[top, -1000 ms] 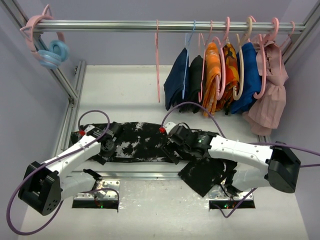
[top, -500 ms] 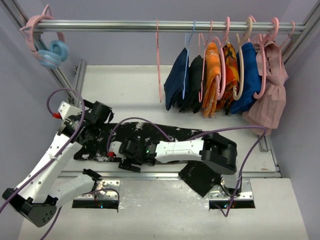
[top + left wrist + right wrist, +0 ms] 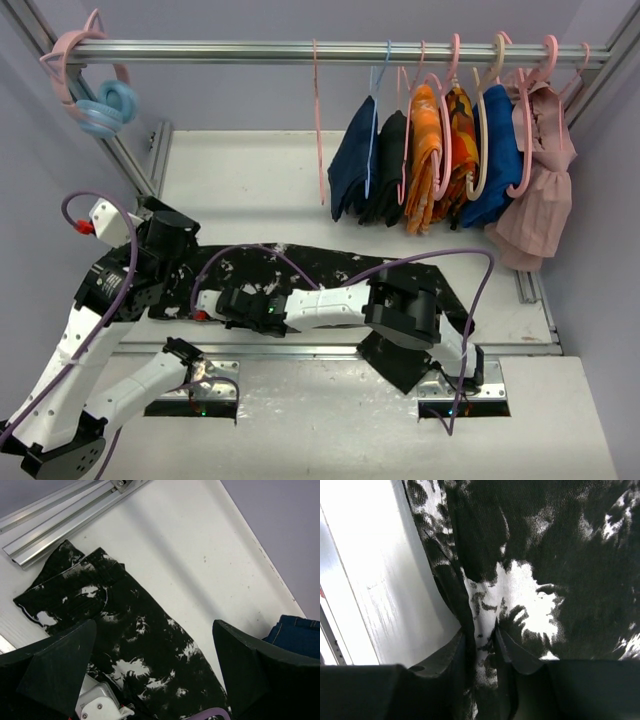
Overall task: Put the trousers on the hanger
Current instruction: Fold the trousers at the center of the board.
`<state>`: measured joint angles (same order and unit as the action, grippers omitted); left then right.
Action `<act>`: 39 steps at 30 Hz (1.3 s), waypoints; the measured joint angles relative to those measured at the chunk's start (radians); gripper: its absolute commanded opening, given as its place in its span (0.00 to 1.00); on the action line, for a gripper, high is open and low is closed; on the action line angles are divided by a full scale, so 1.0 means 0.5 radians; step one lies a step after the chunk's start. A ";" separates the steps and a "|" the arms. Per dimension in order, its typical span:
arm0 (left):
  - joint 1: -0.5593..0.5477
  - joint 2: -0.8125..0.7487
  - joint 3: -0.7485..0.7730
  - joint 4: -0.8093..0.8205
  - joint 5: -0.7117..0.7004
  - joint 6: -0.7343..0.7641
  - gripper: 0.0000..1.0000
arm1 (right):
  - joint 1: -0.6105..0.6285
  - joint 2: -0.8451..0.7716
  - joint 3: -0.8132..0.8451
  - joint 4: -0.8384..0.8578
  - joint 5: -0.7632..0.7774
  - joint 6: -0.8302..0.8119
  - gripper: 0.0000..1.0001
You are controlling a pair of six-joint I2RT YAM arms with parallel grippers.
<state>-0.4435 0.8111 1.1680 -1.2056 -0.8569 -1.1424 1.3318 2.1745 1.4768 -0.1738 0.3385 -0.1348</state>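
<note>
**Trousers [image 3: 320,270] lying crosswise, hanger [image 3: 317,150] up behind**

White counter [image 3: 250,180] carries the trousers, soft black cloth splashed with white, their long axis running left to right along the near edge. Well behind and above them the hanger, thin pink wire, hangs on the rail [image 3: 220,48]. Right hand [image 3: 480,637] is nearer, narrowed onto a pinched fold by the left end. Left hand [image 3: 154,625] hovers wide open over that end, gripping nothing. Lift must go back and up, I reckon.
</note>
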 measured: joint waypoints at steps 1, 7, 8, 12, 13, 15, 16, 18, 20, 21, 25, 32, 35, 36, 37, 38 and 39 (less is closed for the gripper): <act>0.000 -0.007 -0.017 0.019 -0.001 0.023 1.00 | 0.000 -0.003 -0.007 0.007 0.003 -0.001 0.19; 0.000 0.011 -0.188 0.069 0.029 0.090 1.00 | -0.022 -0.123 -0.108 0.028 0.011 0.000 0.00; 0.000 0.027 -0.205 0.069 0.039 0.085 1.00 | -0.038 -0.171 -0.134 0.023 0.002 0.010 0.00; 0.000 0.062 -0.253 0.066 0.087 0.033 1.00 | -0.198 -0.371 -0.188 0.014 -0.051 0.116 0.00; 0.000 0.076 -0.279 0.094 0.105 0.019 1.00 | -0.256 -0.408 -0.188 0.017 -0.063 0.149 0.00; 0.000 0.063 -0.390 0.148 0.171 -0.020 1.00 | -0.365 -0.470 -0.186 0.011 -0.072 0.215 0.00; 0.000 0.048 -0.462 0.169 0.212 -0.044 1.00 | -0.421 -0.485 -0.170 -0.010 -0.072 0.248 0.00; 0.007 0.026 -0.584 0.200 0.279 -0.081 1.00 | -0.503 -0.488 -0.132 -0.056 -0.072 0.313 0.00; 0.008 0.033 -0.681 0.240 0.351 -0.116 1.00 | -0.572 -0.488 -0.094 -0.124 -0.074 0.377 0.00; 0.009 0.049 -0.713 0.262 0.373 -0.132 1.00 | -0.593 -0.488 -0.076 -0.158 -0.073 0.401 0.00; 0.009 0.189 -0.796 0.395 0.422 -0.158 1.00 | -0.638 -0.488 -0.036 -0.249 -0.103 0.473 0.00; 0.009 0.601 -0.918 0.800 0.391 -0.214 1.00 | -0.638 -0.492 -0.048 -0.321 -0.321 0.544 0.00; 0.009 0.806 -0.971 0.949 0.338 -0.281 1.00 | -0.638 -0.536 -0.127 -0.307 -0.448 0.567 0.00; 0.009 0.856 -0.985 0.993 0.334 -0.295 1.00 | -0.638 -0.565 -0.163 -0.308 -0.482 0.587 0.00; 0.011 0.907 -1.001 1.052 0.331 -0.307 1.00 | -0.640 -0.594 -0.189 -0.314 -0.518 0.600 0.01; 0.013 0.952 -1.014 1.104 0.329 -0.318 1.00 | -0.644 -0.622 -0.211 -0.320 -0.551 0.609 0.01; 0.013 0.997 -1.020 1.153 0.325 -0.339 0.96 | -0.648 -0.653 -0.234 -0.319 -0.583 0.625 0.01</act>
<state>-0.4370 1.3096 0.6582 -0.6291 -0.6945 -1.3118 1.0077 1.8479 1.3601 -0.3332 0.0470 0.1776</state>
